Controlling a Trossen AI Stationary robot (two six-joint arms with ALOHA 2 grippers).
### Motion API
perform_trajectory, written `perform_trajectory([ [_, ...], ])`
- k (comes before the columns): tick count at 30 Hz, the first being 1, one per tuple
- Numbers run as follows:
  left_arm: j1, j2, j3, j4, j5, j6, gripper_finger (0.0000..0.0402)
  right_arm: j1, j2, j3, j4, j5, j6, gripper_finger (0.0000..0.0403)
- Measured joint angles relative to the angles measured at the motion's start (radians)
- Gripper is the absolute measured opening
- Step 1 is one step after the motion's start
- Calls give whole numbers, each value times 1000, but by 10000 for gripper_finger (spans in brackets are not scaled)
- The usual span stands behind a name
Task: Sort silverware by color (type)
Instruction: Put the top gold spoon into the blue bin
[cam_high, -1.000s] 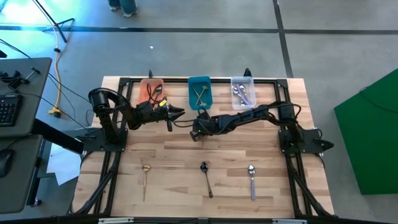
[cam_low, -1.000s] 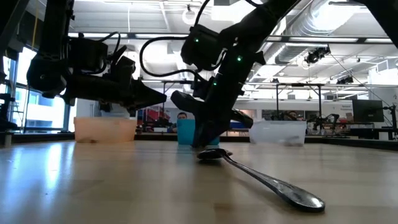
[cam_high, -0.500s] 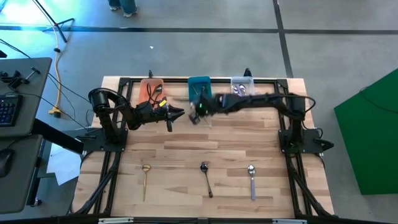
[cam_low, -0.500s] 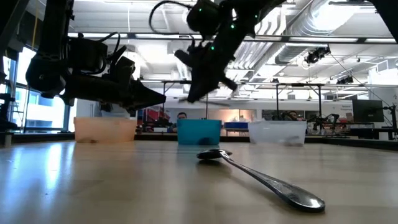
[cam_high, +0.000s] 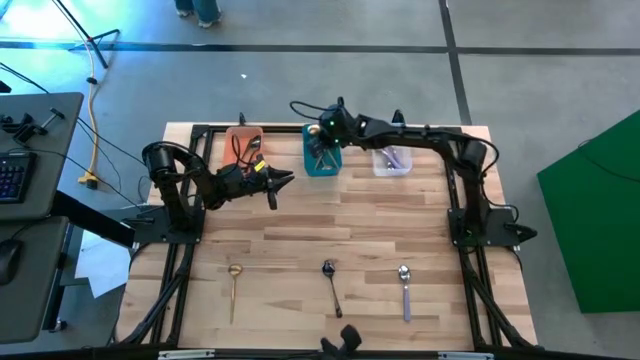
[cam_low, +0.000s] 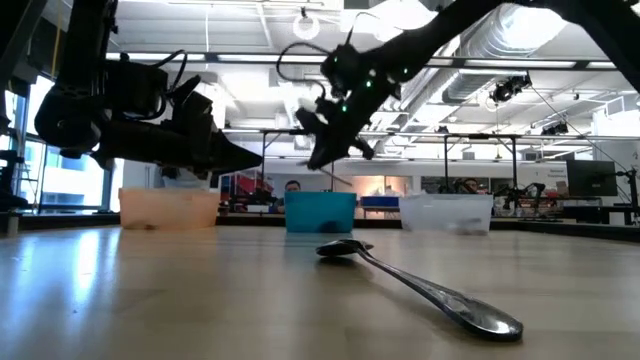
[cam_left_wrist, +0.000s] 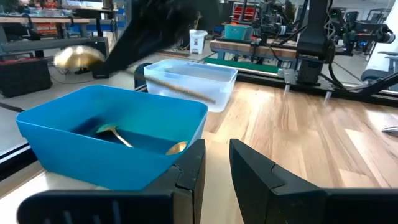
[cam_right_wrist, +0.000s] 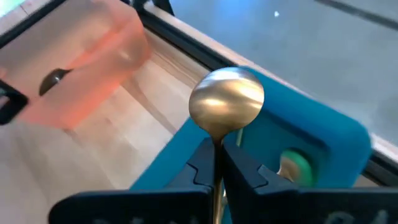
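Left wrist view: teal bin (cam_left_wrist: 74, 140) holds gold spoons (cam_left_wrist: 115, 134).

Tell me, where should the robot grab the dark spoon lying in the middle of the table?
Probably on the dark spoon's thin handle, near its middle, coming straight down from above. It lies flat on the table with bare wood on both sides, so fingers can straddle the handle crosswise. The bowl end is wider and rounded, likely harder to pinch.

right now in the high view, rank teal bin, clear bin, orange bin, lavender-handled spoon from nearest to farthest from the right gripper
1. teal bin, directly under the right gripper
2. clear bin, to its right
3. orange bin, to its left
4. lavender-handled spoon, front edge
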Motion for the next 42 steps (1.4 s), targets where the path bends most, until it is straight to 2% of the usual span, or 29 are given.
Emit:
perform_trajectory([
  [15,0,0,0,0,-4,-2,62,-48,96,-1,71,-46,12,5],
  [23,0,0,0,1,-8,-1,62,-75,98,-1,107,-48,4,5],
  [33,0,0,0,1,-13,0,62,-72,103,-1,50,-63,7,7],
  [38,0,0,8,1,-13,-1,62,-72,109,-1,41,-56,14,33],
  [42,0,0,8,0,-13,-1,62,-70,109,-1,57,-57,11,76],
])
